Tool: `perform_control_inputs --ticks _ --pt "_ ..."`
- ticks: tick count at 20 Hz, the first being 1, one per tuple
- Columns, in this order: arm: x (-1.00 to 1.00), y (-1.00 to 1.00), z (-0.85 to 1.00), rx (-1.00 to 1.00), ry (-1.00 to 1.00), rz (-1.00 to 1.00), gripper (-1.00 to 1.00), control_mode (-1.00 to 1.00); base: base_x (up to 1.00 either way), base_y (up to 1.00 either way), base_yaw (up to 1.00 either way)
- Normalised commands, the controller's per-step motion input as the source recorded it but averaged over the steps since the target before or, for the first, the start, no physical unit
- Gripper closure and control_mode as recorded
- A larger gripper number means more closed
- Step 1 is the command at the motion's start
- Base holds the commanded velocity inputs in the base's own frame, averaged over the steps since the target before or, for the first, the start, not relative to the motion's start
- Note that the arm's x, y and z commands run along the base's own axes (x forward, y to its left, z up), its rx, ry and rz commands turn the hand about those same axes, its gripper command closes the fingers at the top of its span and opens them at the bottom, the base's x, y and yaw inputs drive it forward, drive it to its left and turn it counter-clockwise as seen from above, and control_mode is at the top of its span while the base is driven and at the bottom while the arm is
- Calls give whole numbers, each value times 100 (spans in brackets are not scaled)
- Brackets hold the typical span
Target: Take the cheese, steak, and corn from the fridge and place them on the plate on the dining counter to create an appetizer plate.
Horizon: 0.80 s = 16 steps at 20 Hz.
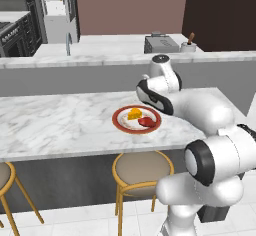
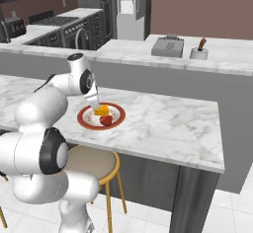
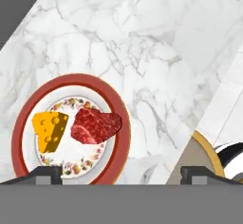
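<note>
One plate (image 3: 118,123) with a red rim sits on the marble desk (image 1: 60,120), carrying one cheese wedge (image 3: 50,130) and one steak (image 3: 95,126), lying just beside each other. The jaws (image 3: 116,173) hang released above the plate, holding nothing. Two stools (image 1: 142,170) stand below the desk's edge. No writing is legible.

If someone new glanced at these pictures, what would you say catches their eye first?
The red-rimmed plate on the marble dining counter stands out, with the orange cheese wedge and the dark-red steak lying side by side on it. The big white arm bends over it, its gripper open above the plate.
</note>
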Motion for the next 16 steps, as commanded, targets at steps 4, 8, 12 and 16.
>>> perform_control_inputs --ticks 4,8,12,16 --pt "-68 -22 34 -4 -7 33 -100 -100 0 0 0" --pt "-49 -6 27 -6 -3 45 -100 -100 0 0 0" --pt "-44 0 16 -10 0 56 -100 -100 0 0 0" --pt "-42 2 20 -17 2 52 -100 -100 0 0 0"
